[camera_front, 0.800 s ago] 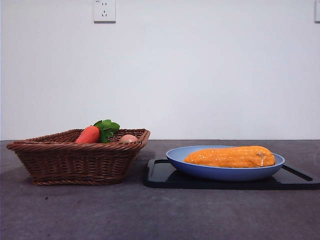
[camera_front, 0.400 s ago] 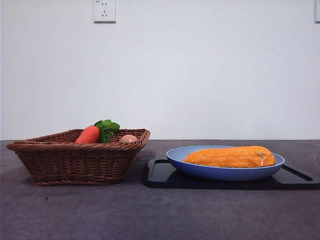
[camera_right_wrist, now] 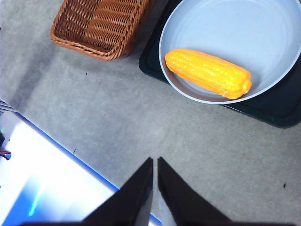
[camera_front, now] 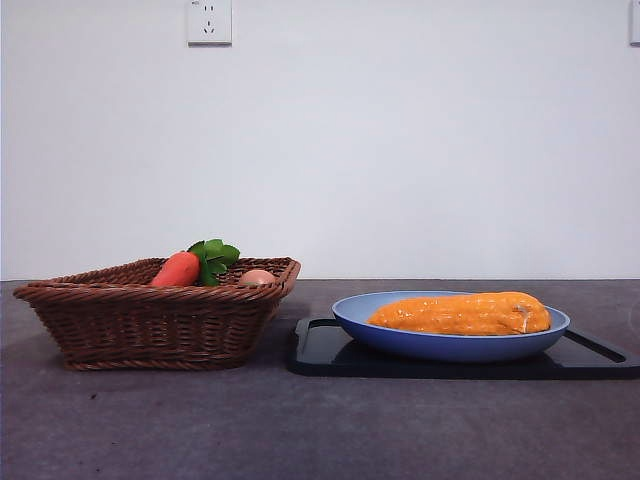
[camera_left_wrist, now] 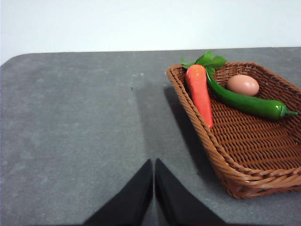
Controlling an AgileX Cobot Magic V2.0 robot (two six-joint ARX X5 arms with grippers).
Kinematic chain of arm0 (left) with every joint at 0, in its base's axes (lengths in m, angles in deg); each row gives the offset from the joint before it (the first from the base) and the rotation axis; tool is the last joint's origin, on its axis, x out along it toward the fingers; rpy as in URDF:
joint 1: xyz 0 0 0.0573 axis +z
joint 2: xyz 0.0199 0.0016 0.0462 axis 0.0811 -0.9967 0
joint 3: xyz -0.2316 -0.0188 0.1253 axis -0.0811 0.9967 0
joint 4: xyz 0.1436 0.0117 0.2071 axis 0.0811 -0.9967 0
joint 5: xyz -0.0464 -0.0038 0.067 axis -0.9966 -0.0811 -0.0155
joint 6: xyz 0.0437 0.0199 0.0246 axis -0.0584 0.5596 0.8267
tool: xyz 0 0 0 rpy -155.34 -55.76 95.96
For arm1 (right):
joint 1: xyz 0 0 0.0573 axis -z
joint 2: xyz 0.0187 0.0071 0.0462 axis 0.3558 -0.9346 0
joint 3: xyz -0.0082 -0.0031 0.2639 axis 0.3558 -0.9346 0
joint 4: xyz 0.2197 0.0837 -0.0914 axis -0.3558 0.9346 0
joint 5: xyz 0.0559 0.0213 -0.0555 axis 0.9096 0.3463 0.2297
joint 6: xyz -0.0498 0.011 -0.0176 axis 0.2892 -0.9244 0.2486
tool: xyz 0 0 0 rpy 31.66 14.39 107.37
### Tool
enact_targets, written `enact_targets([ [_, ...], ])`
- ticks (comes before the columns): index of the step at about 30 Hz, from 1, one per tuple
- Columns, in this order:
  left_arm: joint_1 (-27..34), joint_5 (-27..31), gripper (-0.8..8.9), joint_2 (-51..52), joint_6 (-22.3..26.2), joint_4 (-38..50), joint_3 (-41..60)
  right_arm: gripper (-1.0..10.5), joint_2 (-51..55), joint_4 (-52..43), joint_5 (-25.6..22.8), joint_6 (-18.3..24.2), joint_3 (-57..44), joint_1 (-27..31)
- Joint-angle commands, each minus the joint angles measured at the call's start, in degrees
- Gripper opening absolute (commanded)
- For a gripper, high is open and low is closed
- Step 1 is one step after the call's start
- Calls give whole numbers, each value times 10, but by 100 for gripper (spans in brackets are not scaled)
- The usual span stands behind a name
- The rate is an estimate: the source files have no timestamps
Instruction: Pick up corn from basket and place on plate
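carrot (camera_left_wrist: pixel 199 92), green pepper (camera_left_wrist: pixel 244 102) and egg (camera_left_wrist: pixel 242 84) together; black tray (camera_front: pixel 330 350) on grey table (camera_front: pixel 300 430).

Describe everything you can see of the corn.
The corn is a long orange-yellow cob with rows of bumpy, glossy kernels, tapering to a blunt end at one side. It lies flat on its side inside the light-blue plate, close to the rim and spanning much of the plate's width. In the front view it rises above the rim. Only the plate touches it; no gripper is near, and the basket stands apart from it.

Each claw (camera_left_wrist: pixel 154 188) (camera_right_wrist: pixel 155 188) has two plain black, tapering, pointed jaws.
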Motion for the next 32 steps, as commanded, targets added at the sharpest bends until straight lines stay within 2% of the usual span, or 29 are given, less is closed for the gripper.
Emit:
enact_targets([
  [1,2,1,7,2,-3,-2,16,2,-3,-4,1,11,9,-2],
  [29,2,1,7,2,-3,-2,16,2,-3,-4,1,11,9,-3],
  [32,2,1,7,2,-2,-1,16,2,8,-12,-10,54,9,0],
])
